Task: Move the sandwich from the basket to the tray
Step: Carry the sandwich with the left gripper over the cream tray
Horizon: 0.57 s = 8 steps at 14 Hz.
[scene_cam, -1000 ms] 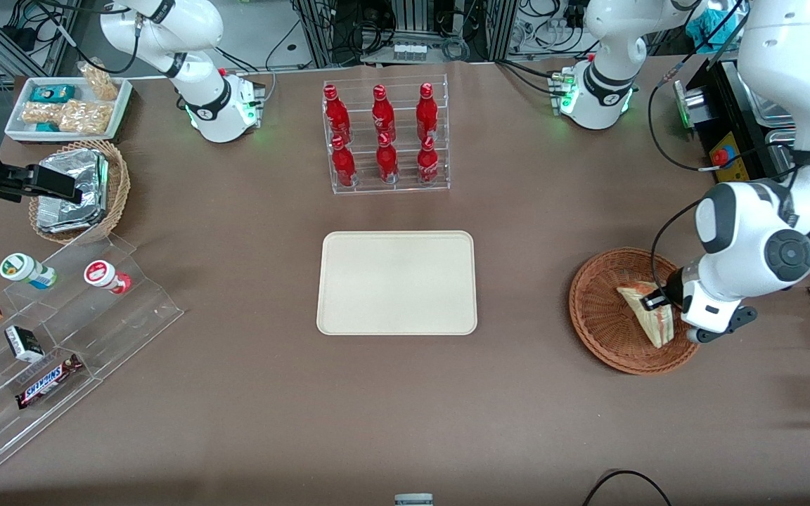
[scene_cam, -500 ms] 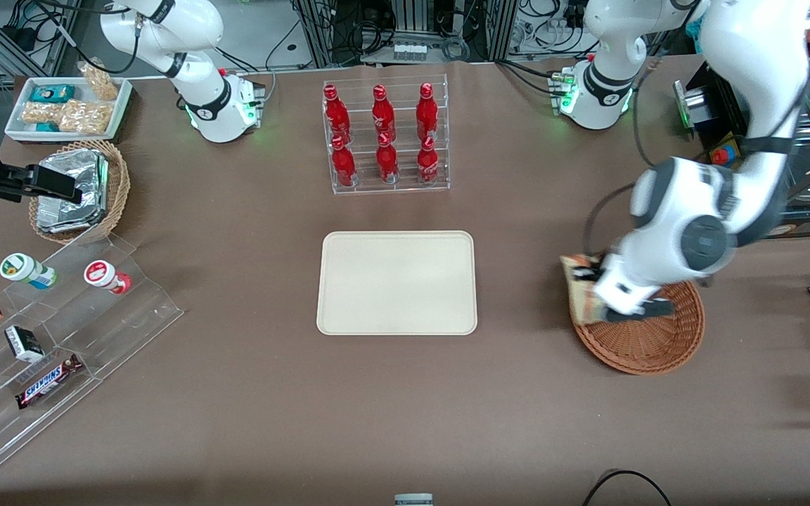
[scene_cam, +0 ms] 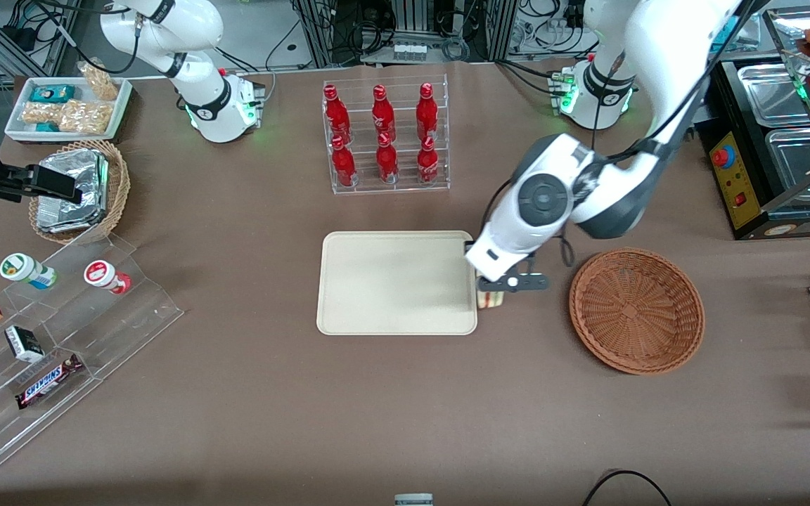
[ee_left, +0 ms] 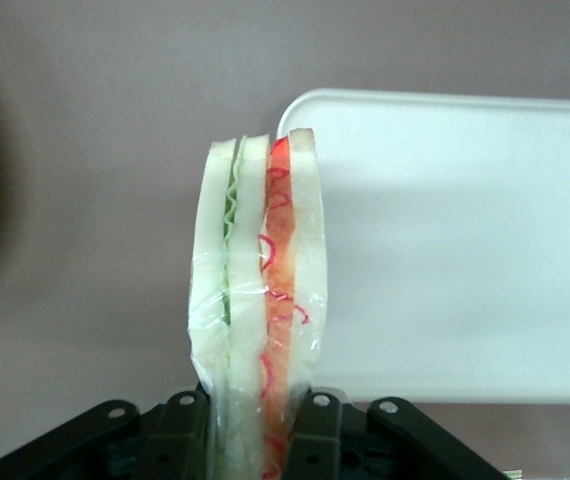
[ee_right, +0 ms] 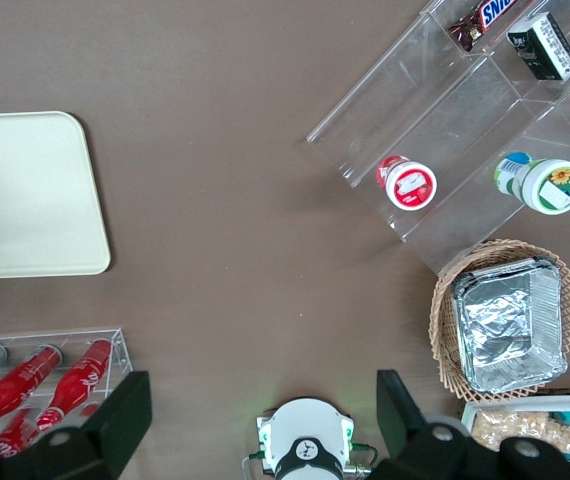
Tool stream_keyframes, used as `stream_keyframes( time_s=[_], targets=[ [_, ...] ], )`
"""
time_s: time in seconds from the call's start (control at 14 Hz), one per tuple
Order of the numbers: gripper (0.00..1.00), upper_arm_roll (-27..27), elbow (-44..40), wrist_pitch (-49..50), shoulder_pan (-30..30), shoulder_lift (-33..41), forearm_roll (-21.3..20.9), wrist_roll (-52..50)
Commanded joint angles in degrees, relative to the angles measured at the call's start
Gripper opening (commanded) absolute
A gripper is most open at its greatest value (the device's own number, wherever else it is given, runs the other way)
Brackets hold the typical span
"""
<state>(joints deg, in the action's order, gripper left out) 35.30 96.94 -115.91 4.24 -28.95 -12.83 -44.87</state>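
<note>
My left gripper (ee_left: 257, 425) is shut on the sandwich (ee_left: 258, 300), a wedge of pale bread in clear wrap with green and red filling layers, held on edge between the black fingers (ee_left: 187, 430). Seen from the front, the gripper (scene_cam: 491, 292) hangs above the tray's (scene_cam: 377, 281) edge that faces the basket, with only a bit of the sandwich (scene_cam: 490, 301) showing under the hand. The cream tray (ee_left: 485, 250) lies just beside the sandwich. The reddish-brown wicker basket (scene_cam: 636, 309) sits toward the working arm's end of the table with nothing in it.
A clear rack of red bottles (scene_cam: 385, 137) stands farther from the front camera than the tray. Toward the parked arm's end are a tan basket of foil packets (scene_cam: 80, 190), a white dish of snacks (scene_cam: 67, 107) and clear stepped shelves with small goods (scene_cam: 53, 330).
The gripper lifted the sandwich out of the basket and carried it sideways to the tray's edge. The basket now holds nothing.
</note>
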Motion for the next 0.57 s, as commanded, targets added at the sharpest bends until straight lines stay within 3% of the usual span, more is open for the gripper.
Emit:
stream_keyframes(
  time_s=[0.0, 0.14, 0.5],
  targets=[
    [0.25, -0.32, -9.12, 0.42, 7.08, -9.96, -9.9, -11.86],
    [0.25, -0.32, -12.2, -0.01, 10.43, -13.31, -14.05, -16.64],
    [0.26, -0.4, -17.13, -0.89, 16.67, -17.71, -14.59, -17.71]
  ],
)
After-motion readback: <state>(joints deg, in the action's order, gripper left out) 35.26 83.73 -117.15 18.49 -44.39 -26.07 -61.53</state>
